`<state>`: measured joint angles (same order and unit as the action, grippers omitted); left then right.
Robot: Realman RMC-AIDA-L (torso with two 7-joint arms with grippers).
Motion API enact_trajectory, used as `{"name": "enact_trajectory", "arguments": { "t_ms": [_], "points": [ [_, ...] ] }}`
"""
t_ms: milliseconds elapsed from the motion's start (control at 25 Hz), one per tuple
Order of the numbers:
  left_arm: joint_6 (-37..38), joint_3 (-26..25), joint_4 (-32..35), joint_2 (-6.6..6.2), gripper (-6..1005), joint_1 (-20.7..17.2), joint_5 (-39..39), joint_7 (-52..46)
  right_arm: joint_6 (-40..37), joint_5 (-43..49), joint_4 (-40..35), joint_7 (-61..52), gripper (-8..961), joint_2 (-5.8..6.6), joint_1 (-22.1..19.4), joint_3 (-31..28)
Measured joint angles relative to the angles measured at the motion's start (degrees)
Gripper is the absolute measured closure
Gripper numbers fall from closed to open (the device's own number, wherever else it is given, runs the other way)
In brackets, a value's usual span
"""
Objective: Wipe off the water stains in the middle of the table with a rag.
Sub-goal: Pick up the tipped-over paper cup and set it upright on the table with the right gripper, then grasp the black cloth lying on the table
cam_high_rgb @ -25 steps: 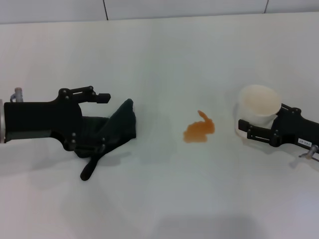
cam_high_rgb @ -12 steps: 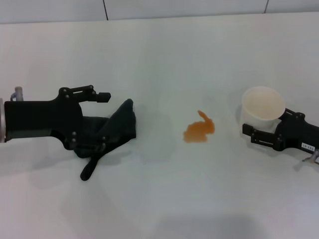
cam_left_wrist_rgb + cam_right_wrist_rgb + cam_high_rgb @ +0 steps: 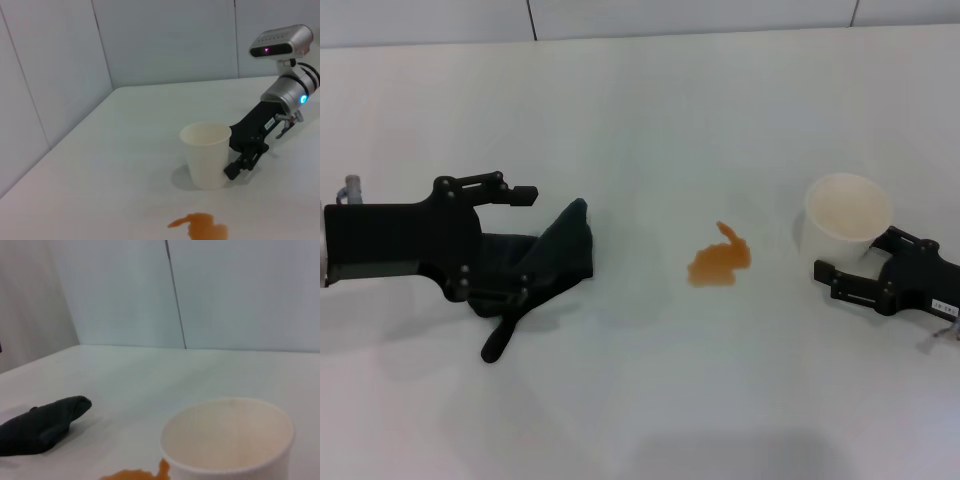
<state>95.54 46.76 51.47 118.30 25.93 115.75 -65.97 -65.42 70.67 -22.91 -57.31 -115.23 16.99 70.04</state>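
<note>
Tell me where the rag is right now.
In the head view the rag lies on the table at the robot's left, under the left gripper, well apart from the water stains in the middle.

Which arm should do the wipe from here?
Left, probably. The left gripper is already at the rag, on the water stains' left. The right gripper sits beside the white cup, far from the rag.

- left gripper: matte black, boxy housing, small screws, thin linkage bars
- right gripper: black, white label strip
- right arm: silver wrist, blue light, grey camera module with pink light
</note>
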Motion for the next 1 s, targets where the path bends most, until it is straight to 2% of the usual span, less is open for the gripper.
{"name": "enact_trajectory", "arguments": {
  "t_ms": [520,720,1000],
  "points": [
    [0.00,0.00,0.20,0.00,145,-0.55,0.00,0.20,-4.28,0.10,-2.04,0.22,88,0.27,-4.28,-0.07],
    [0.00,0.00,1.78,0.31,145,-1.52,0.00,0.17,-9.63,0.20,-4.58,0.57,87,0.35,-6.97,-0.05],
    [0.03,0.00,2.23,0.53,146,-1.89,0.00,0.01,-17.77,0.02,-12.25,-0.28,86,0.32,-12.07,-0.22]
  ]
}}
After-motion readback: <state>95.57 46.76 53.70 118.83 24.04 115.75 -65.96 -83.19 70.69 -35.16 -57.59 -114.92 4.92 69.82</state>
